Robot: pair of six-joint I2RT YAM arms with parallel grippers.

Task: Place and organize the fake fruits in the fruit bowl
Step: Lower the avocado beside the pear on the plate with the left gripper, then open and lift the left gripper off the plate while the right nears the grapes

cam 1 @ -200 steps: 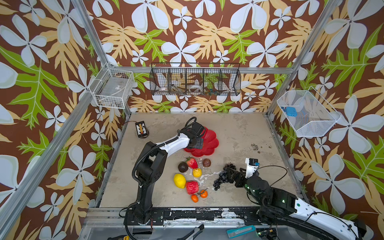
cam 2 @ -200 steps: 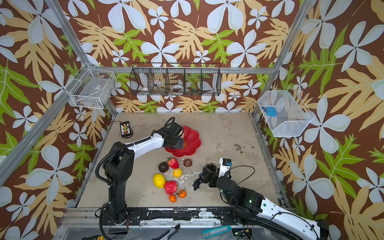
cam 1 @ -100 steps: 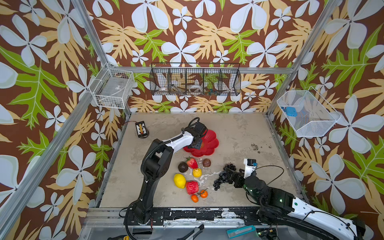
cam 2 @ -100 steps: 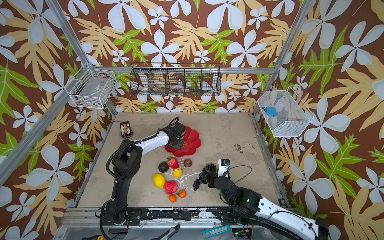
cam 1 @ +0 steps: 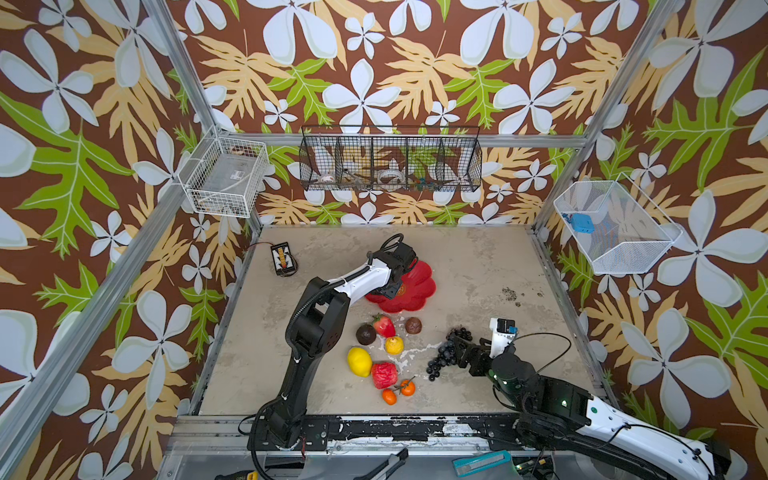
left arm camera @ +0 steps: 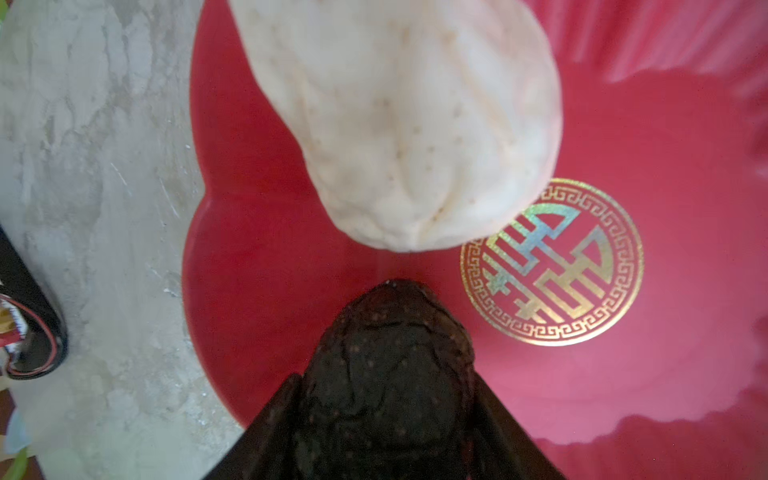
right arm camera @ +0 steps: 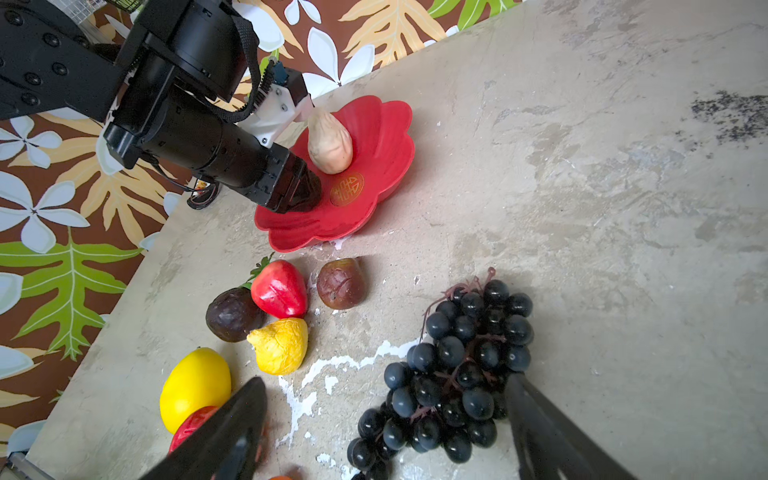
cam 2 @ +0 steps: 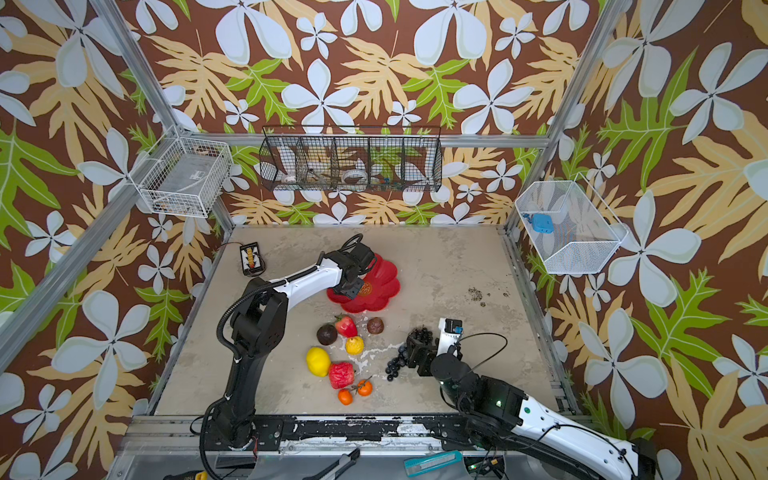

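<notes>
There are eleven fake fruits and one shallow glossy red flower-shaped plastic fruit bowl (cam 1: 419, 291), which stands on the mottled grey worktop (cam 1: 478, 266) just behind the group of loose fruits. Two fruits are in the bowl: one beige wrinkled plastic pear (right arm camera: 330, 145), resting beside the gold centre mark (left arm camera: 552, 262), and one dark bumpy plastic avocado (left arm camera: 386, 374), which the left hand (cam 1: 392, 287) grips with a finger against each side. Nine fruits lie on the worktop: one red strawberry (cam 1: 384, 326), one dark round fruit (cam 1: 365, 334), one brown round fruit (cam 1: 413, 325), one small yellow fruit (cam 1: 393, 345), one yellow lemon (cam 1: 359, 361), one crumpled red apple (cam 1: 384, 375), two small oranges (cam 1: 389, 397) (cam 1: 408, 387) and one black grape bunch (cam 1: 446, 355). The right hand (right arm camera: 385, 380) is spread wide and holds nothing; its fingers stand on both sides of the bunch's near end. Compared with one second ago, the elbow of the left arm (cam 1: 316, 316) is higher and closer to the bowl, while the loose fruits lie in the same places. In both top views this arm's wrist covers the pear and the avocado. In the right wrist view a finger hides most of the apple, and the oranges are almost cut off. In the left wrist view the pear is blurred and cut by the edge.
</notes>
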